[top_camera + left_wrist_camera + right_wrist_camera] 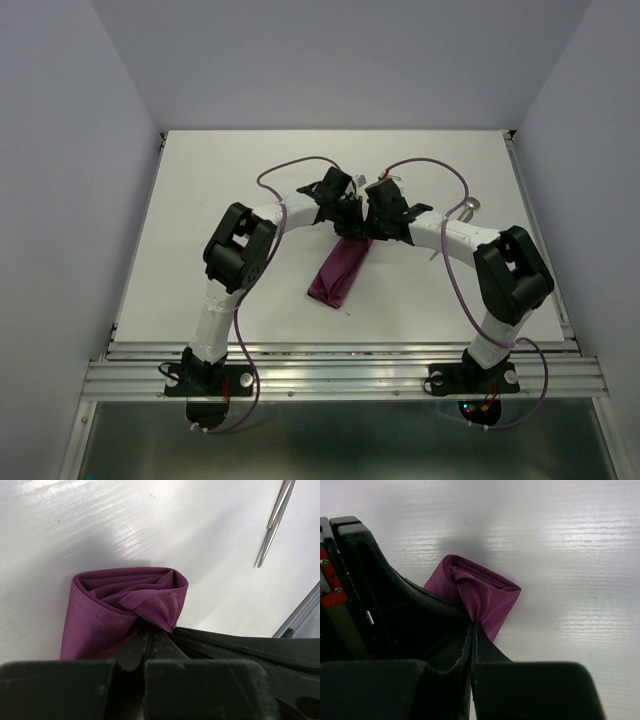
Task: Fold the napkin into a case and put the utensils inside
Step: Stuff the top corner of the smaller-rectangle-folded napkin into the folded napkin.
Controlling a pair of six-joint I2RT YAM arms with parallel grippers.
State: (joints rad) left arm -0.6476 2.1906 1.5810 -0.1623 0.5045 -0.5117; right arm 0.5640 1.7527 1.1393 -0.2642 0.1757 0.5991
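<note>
Pinches the far end of the purple case point(336, 275) with both end effectors at once. Grips the left side of that end with the left end effector point(352, 226), black fingers point(131, 655) pressed together on a fold of the cloth. Grips the right side with the right end effector point(375, 231), fingers point(492, 657) pressed tight on the cloth too. Comes nearly tip to tip over the middle of the white counter point(220, 180), a little toward the far side.

Lies long and thin on the counter, slanting from the pinched far end toward the near left. Rests flat at the near end, apart from both arms. Looks bunched and layered at the pinched end in both wrist views, with soft folds tucked inside a rounded edge.

Has the utensils point(468, 206) out on the counter, to the right of the case and well apart from it. Shows a small round spoon bowl there, just beyond the right arm. Shows thin shiny handles point(273, 525) in the left wrist view, lying on the bare counter, not touching the cloth. Cannot tell from that view whether one piece or two.
</note>
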